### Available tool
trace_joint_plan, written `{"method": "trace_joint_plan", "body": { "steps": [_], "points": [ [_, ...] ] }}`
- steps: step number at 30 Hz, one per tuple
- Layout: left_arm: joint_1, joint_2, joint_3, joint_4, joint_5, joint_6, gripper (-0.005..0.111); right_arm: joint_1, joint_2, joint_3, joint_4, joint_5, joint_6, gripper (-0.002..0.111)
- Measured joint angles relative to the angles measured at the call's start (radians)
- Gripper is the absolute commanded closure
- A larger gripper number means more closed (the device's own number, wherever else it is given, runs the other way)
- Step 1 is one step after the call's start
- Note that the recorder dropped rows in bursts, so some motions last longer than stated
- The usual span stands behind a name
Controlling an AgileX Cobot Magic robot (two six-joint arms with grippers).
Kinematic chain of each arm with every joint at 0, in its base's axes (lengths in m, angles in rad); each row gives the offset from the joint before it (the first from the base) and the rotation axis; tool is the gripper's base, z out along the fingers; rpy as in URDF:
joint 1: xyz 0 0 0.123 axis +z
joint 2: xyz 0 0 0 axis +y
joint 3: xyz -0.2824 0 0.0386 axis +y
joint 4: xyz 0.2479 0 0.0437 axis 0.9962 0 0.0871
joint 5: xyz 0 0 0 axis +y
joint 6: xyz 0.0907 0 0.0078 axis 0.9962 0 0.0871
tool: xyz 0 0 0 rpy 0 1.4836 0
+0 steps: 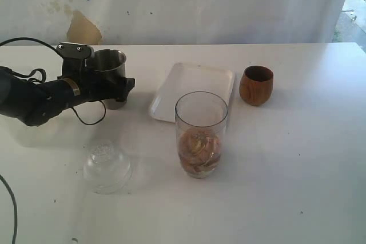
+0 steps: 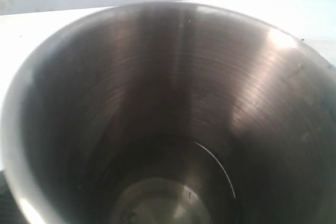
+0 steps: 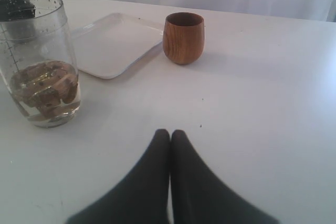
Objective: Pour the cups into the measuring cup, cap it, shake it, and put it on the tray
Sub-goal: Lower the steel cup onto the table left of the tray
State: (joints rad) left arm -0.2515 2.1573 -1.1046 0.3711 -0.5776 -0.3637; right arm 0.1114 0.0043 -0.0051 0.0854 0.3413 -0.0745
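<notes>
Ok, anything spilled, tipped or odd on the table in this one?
No spill or damage shows. The measuring cup, steel tumbler and wooden cup stand upright. Only oddity: a clear domed piece at the lower left of the exterior view seems to sit mouth down.

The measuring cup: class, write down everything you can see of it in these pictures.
The measuring cup is a tall, clear, plastic-looking tumbler with faint graduation marks and droplets on its wall. It stands upright and uncapped on the white table, just in front of the white tray and apparently not touching it. Brownish contents fill roughly its bottom third. Nothing else touches it.
</notes>
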Motion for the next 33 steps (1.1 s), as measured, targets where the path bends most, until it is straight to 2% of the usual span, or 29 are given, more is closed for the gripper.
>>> {"method": "trace_joint_plan", "body": {
  "steps": [15,25,28,33],
  "points": [
    [0.000,-0.126,0.005,0.101,0.218,-0.048,0.002,0.000,0.000,0.000,0.000,0.000,0.000,0.108],
    [0.000,-0.206,0.148,0.111,0.150,-0.110,0.002,0.000,0.000,0.000,0.000,0.000,0.000,0.108],
    [0.000,-0.271,0.195,0.111,0.174,-0.177,0.002,0.000,0.000,0.000,0.000,0.000,0.000,0.108],
    [-0.014,-0.427,0.247,0.134,0.227,-0.188,0.002,0.000,0.000,0.000,0.000,0.000,0.000,0.108]
  ]
}}
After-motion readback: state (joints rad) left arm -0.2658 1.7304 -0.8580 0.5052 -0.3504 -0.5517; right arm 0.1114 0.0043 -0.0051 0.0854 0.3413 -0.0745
